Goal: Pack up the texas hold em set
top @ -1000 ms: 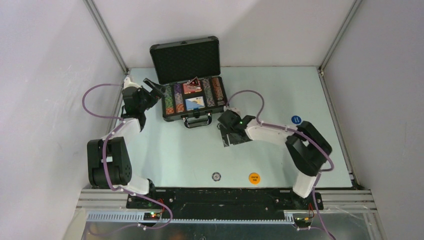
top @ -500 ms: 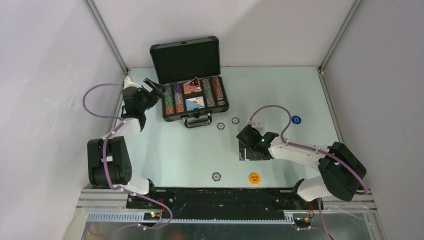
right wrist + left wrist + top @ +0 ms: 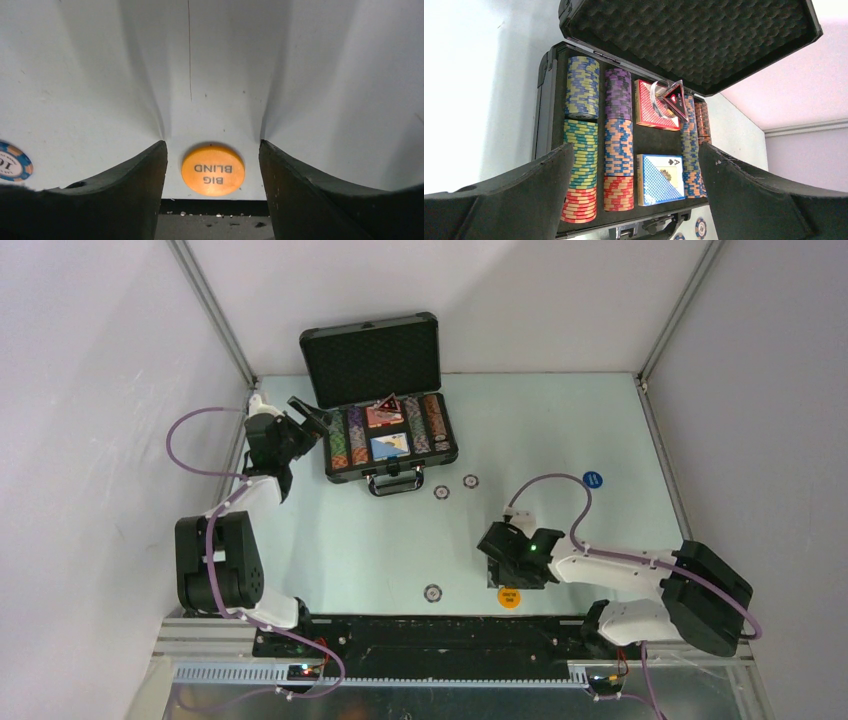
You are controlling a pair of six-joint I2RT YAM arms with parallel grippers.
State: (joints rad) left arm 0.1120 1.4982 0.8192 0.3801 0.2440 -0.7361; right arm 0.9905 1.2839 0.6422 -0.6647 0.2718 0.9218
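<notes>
- Your right gripper [image 3: 212,144] hangs low over the table [image 3: 350,540] near its front edge. Its jaws stand apart on either side of the orange button [image 3: 213,170] marked BIG BLIND, and they hold nothing.
- The button lies flat on the table between the two fingertips, with a sliver of bare table showing on each side, so nothing is gripped yet.
- The step in hand looks like gathering the loose pieces, with this button the one being lined up for a pinch.
- The next move likely calls for the fingertips to settle right down to the tabletop and close squarely across the disc. It is thin and flat and could slip out or skate away if caught high.
- One loose chip [image 3: 432,592] sits near the front edge to the left of the button. Two more chips [image 3: 441,491] lie just in front of the case's handle, and a blue button [image 3: 592,480] rests well off to the right.
- Your left gripper [image 3: 635,147] waits beside the left end of the case [image 3: 546,100], jaws spread wide and empty, facing into it.
- The case stands open at the far side of the table with its foam-lined lid up. Inside are rows of chips [image 3: 618,125], a red deck [image 3: 649,107], a blue deck [image 3: 659,180] and a triangular marker [image 3: 675,97] propped on the red deck.
- Much of the set looks packed already. By this view the loose pieces have yet to go in and the lid has yet to be shut.
</notes>
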